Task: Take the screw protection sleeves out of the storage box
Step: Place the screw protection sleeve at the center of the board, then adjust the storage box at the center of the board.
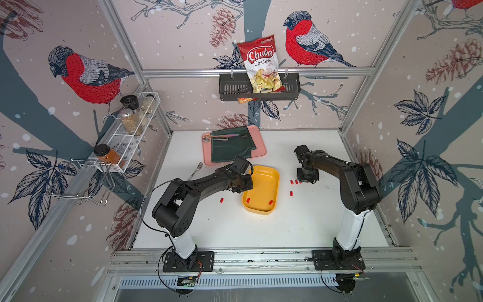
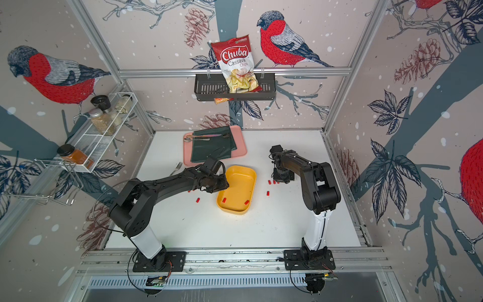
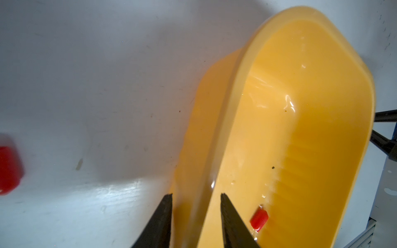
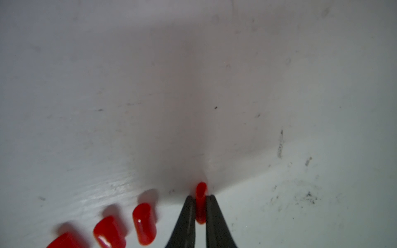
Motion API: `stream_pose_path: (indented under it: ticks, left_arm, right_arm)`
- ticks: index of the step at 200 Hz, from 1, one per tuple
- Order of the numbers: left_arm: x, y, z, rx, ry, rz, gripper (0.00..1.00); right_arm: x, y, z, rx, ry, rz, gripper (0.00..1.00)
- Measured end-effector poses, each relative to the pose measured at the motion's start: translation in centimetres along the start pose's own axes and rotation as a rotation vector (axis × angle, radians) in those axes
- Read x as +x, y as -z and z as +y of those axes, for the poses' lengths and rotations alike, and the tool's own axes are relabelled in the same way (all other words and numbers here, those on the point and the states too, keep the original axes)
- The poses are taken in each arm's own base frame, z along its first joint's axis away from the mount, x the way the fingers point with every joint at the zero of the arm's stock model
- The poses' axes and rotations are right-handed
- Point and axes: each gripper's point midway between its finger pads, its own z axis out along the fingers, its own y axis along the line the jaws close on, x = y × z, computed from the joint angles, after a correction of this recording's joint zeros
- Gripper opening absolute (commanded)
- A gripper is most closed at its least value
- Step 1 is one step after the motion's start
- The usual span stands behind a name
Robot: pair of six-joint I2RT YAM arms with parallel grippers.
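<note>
Pinching one screw protection sleeve (image 4: pixel 201 189) on the white table (image 1: pixel 235 230), right of the yellow storage box (image 1: pixel 261 180).
Holding it between the tips of the right gripper (image 4: pixel 201 198), beside three loose sleeves (image 4: pixel 144 223); straddling the box's left wall with the left gripper (image 3: pixel 196 195), tips apart, clamping or not impossible to tell. Treating each sleeve as very light, soft and quick to roll: taking it gently across its round middle. Leaving two sleeves (image 1: pixel 248 200) inside the box, at the near end.

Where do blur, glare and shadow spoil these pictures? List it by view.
Left wrist: glare streaks on the glossy yellow plastic tray, a small red plastic cap smeared at the edge. Right wrist: nearest caps soft, shadow over the white table. Both top views: aluminium posts splay outward.
</note>
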Motion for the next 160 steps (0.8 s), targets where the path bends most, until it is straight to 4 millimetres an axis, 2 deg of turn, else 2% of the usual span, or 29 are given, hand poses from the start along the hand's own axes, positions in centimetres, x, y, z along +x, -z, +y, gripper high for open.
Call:
stream_pose_path:
  ticks: [31, 53, 71, 82, 92, 106, 123, 146, 160]
  left_arm:
    - [0.0, 0.1, 0.0, 0.001, -0.001, -0.001, 0.39]
    - [0.0, 0.1, 0.0, 0.001, 0.0, -0.001, 0.4]
    - [0.0, 0.2, -0.1, 0.004, 0.004, -0.004, 0.4]
    - [0.0, 0.3, -0.1, 0.007, 0.004, -0.006, 0.4]
    - [0.2, 0.5, -0.1, 0.011, 0.011, -0.005, 0.41]
    - [0.5, 0.6, 0.0, 0.021, 0.027, 0.0, 0.41]
    - [0.9, 0.7, 0.1, 0.025, 0.043, 0.009, 0.41]
    - [1.0, 0.6, 0.3, 0.028, 0.05, 0.005, 0.38]
    - [1.4, 0.3, 0.7, 0.019, 0.057, 0.015, 0.35]
  right_arm:
    - [-0.1, -0.1, -0.2, 0.006, -0.004, -0.006, 0.29]
    - [-0.5, 0.8, -0.2, -0.008, -0.012, -0.031, 0.35]
    - [-1.7, 3.3, -0.3, -0.032, -0.03, -0.089, 0.38]
    - [-2.9, 5.6, -0.1, -0.062, -0.051, -0.146, 0.39]
    - [-3.6, 7.9, 0.9, -0.126, -0.069, -0.193, 0.41]
    - [-3.6, 11.0, 3.9, -0.27, -0.075, -0.229, 0.43]
    - [-1.6, 13.8, 9.9, -0.484, -0.043, -0.197, 0.44]
    - [2.8, 15.2, 17.7, -0.68, 0.036, -0.06, 0.43]
    - [5.7, 15.2, 21.1, -0.752, 0.081, 0.032, 0.43]
